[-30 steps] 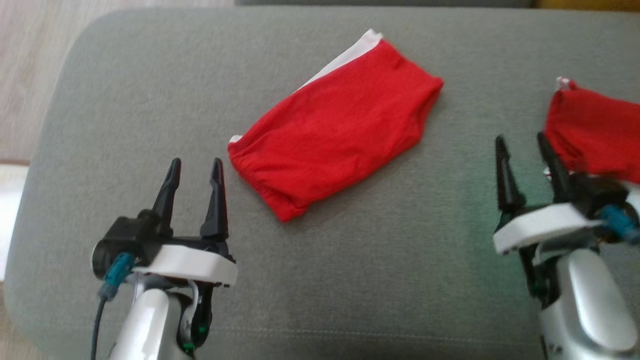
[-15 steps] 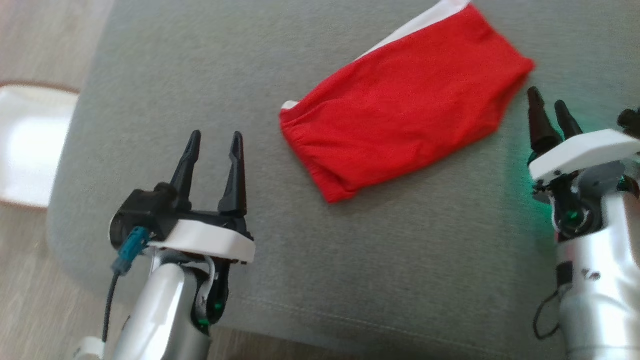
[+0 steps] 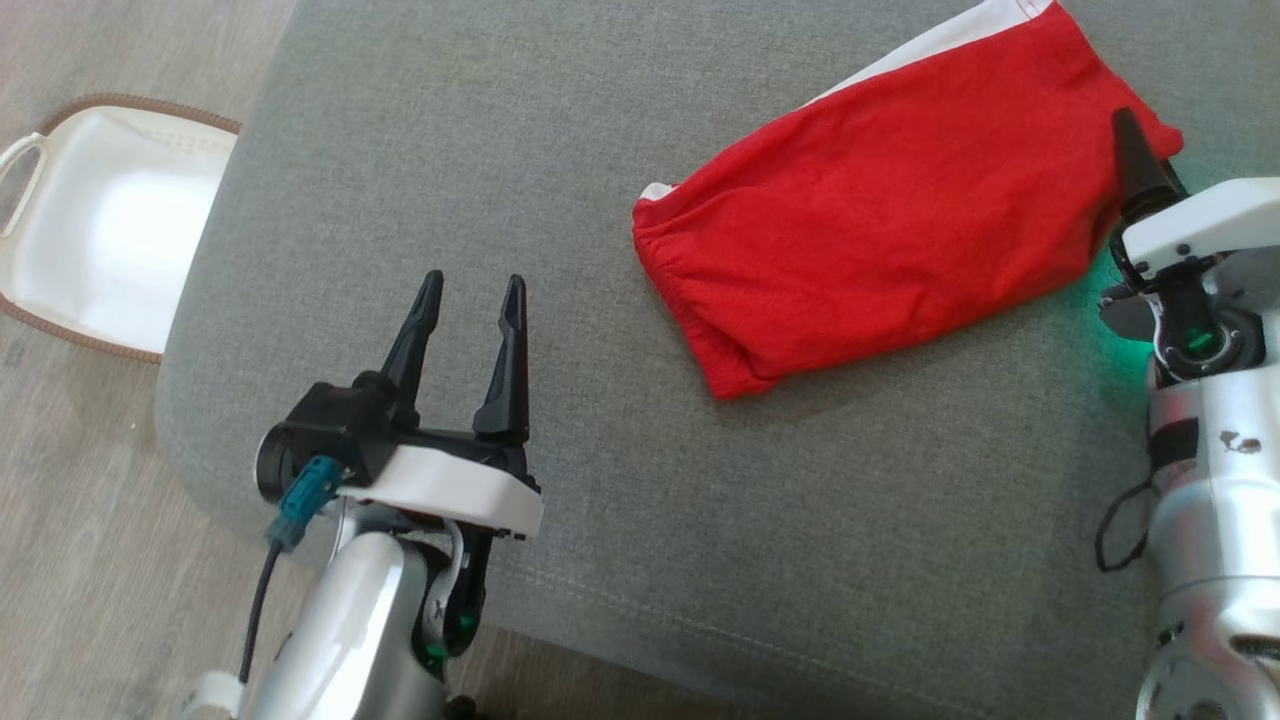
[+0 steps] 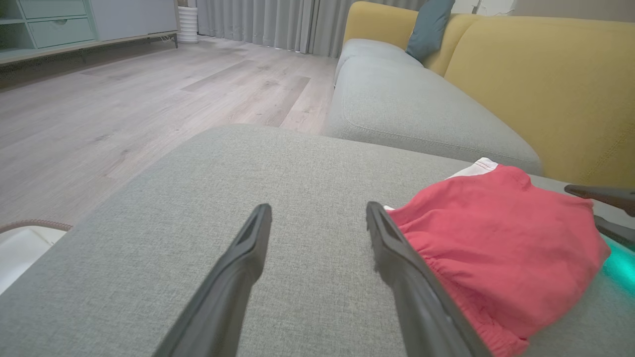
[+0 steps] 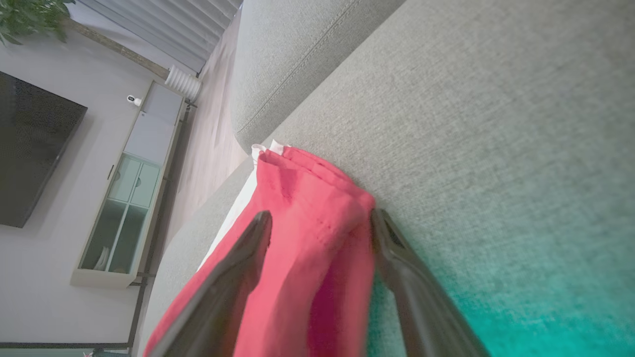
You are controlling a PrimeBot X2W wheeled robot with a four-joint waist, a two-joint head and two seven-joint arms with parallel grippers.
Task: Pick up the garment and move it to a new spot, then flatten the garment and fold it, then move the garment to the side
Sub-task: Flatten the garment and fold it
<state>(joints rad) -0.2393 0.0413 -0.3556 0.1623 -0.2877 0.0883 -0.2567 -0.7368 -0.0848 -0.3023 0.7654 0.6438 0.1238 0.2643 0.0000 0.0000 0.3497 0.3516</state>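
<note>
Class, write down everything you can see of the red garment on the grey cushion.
The red garment looks like soft knit fabric, folded into an oblong with a gathered elastic edge at its left end and white fabric showing along its far side. It lies diagonally on the grey cushion. The right gripper, open, straddles its right end.

A: How many garments?
B: One red garment [image 3: 900,210].
A: Tools?
B: Two: the left tool [image 3: 474,290] and the right tool [image 5: 320,214].
A: What else?
B: One white basket [image 3: 110,230], one teal pillow [image 4: 429,22], one television [image 5: 30,153], one potted plant [image 5: 30,15]. Two grey seat cushions: the near cushion [image 4: 278,168] and the far cushion [image 4: 412,109].
</note>
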